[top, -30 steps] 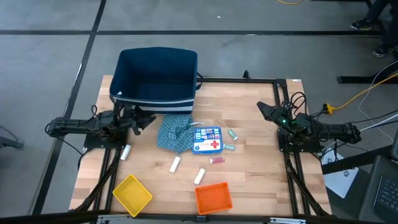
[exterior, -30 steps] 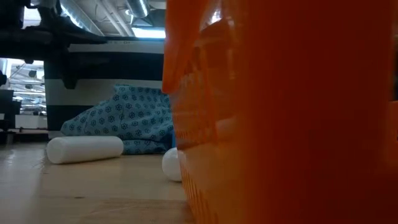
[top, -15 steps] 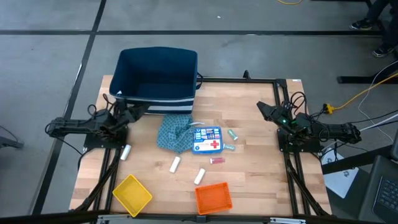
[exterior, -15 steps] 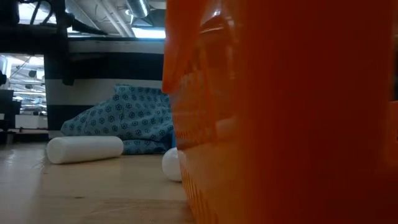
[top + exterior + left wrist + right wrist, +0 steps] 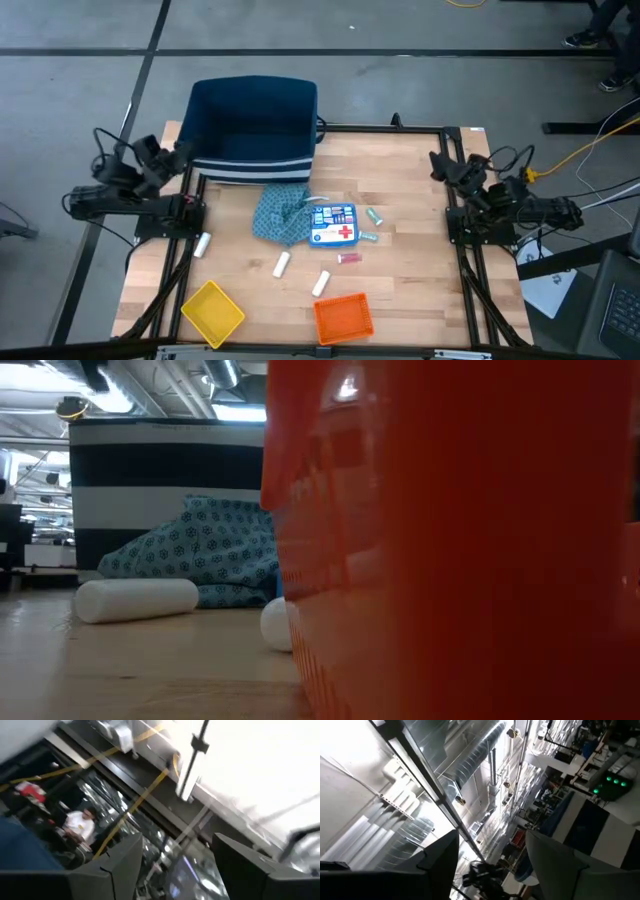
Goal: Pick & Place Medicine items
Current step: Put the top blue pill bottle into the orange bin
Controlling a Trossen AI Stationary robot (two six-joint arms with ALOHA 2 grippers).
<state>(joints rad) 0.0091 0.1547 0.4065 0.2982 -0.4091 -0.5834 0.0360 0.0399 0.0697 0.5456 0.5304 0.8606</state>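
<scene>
The flat blue-and-white box with a red cross (image 5: 333,225) lies at mid-table beside the teal patterned cloth (image 5: 280,213). Three white cylinders lie flat on the wood: one (image 5: 203,243) near the left arm, two (image 5: 282,263) (image 5: 321,283) toward the near edge. Teal pieces (image 5: 375,215) (image 5: 368,237) lie right of the box and a pink piece just in front of its near right corner. My left gripper (image 5: 170,158) (image 5: 175,865) is raised at the table's left edge, open, tipped up. My right gripper (image 5: 440,163) (image 5: 492,860) is raised at the right edge, open, also tipped up. Both are far from every item.
A dark blue bin with a striped wall (image 5: 252,125) stands at the far edge. A yellow tray (image 5: 212,312) and an orange tray (image 5: 343,317) sit at the near edge; the orange tray's wall (image 5: 460,560) fills the low view's right, with a white cylinder (image 5: 137,600) and the cloth (image 5: 200,550) behind.
My left arm has drawn back from beside the bin's near corner toward the table's left edge, rising and tipping its gripper upward. My right gripper has pulled back slightly toward the right edge and tipped up. The items have stayed where they were.
</scene>
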